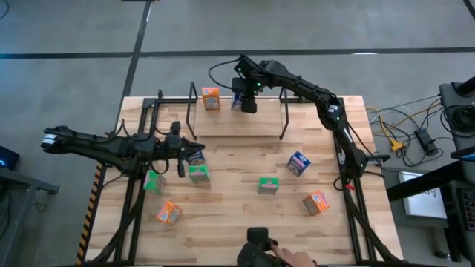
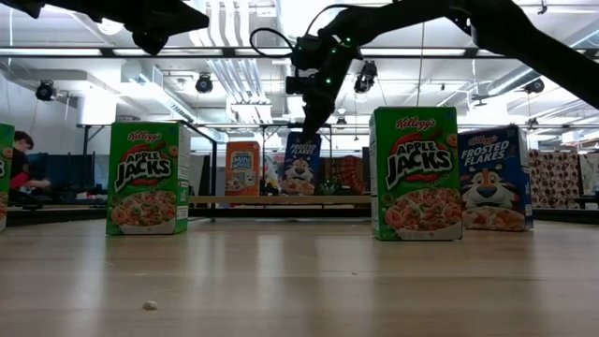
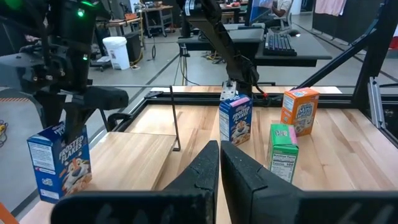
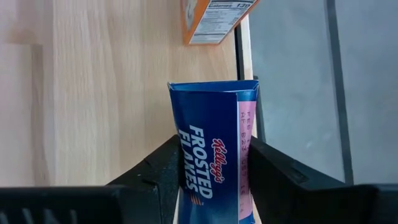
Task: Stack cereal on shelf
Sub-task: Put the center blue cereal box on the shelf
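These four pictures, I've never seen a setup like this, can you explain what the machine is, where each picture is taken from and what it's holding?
It is a robot with two dark jointed arms working at a wooden table. One picture looks straight down, one looks level across the tabletop, and two come from cameras on the arms' wrists.

Small cereal boxes, orange, blue and green, stand scattered on the table. At the far edge stands a low wooden shelf with black wire legs, with an orange box on it.

The right tool is over the shelf beside that orange box, its fingers on either side of a blue Frosted Flakes box. The left tool is shut and empty, above the table near another blue box.
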Available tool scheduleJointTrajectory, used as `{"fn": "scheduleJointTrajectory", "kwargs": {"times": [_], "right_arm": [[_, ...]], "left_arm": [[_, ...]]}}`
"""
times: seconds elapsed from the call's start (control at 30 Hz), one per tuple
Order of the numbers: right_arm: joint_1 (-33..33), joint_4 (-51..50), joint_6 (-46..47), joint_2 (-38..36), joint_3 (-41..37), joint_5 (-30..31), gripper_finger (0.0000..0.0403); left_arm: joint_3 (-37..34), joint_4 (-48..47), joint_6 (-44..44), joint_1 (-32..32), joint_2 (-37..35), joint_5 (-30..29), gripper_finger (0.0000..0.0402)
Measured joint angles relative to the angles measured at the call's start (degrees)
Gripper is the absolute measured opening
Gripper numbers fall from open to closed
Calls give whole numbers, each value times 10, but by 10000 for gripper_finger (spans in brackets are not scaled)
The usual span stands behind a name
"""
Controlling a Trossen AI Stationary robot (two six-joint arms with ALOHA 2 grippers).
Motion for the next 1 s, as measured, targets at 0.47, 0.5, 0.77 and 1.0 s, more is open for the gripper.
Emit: {"fn": "scheduleJointTrajectory", "kwargs": {"times": [0.47,0.5,0.77,1.0], "right_arm": [[0,0,16,0,0,0,185],[0,0,16,0,0,0,194],[0,1,17,0,0,0,250],[0,-3,25,-5,12,6,269]], "left_arm": [[0,1,0,0,1,0,0],[0,1,0,0,1,0,0],[0,1,0,0,1,0,0],[0,1,-1,0,1,0,0]]}}
